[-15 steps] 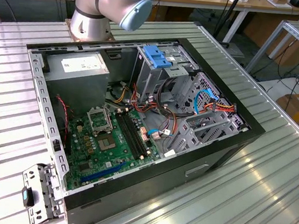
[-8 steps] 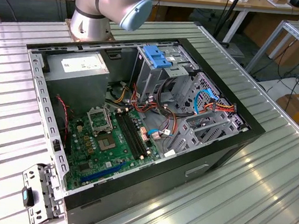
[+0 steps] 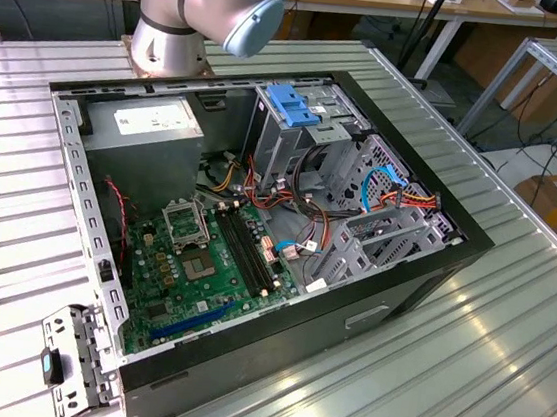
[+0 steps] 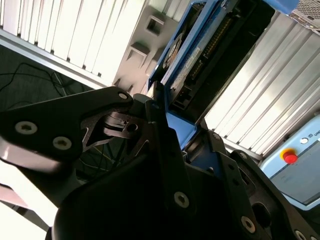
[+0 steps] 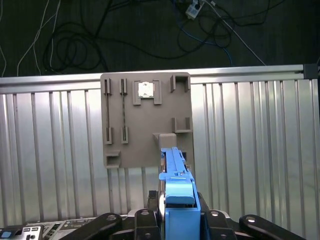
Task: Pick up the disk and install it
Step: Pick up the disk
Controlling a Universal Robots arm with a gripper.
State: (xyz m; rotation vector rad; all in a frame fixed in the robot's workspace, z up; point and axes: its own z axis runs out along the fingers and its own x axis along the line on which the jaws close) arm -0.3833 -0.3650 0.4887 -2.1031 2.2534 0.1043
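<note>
The table point(image 3: 507, 325) is ribbed bare metal, brushed and shiny enough to throw glare. The computer case point(image 3: 272, 354) is matt black outside and dull grey sheet metal inside, around a glossy green circuit board point(image 3: 165, 276). The disk point(image 5: 177, 197) is framed in smooth bright blue plastic with a soft sheen. The fingers point(image 4: 161, 125) are matt black. The holder plate point(image 5: 145, 120) is matt beige plastic.

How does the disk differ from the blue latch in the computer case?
The disk is clamped in the gripper above the slatted table; the latch sits on the grey drive cage inside the case. The disk is a dark drive in a blue frame, as the second wrist view shows; the latch tops bare metal. Both are blue plastic.
</note>
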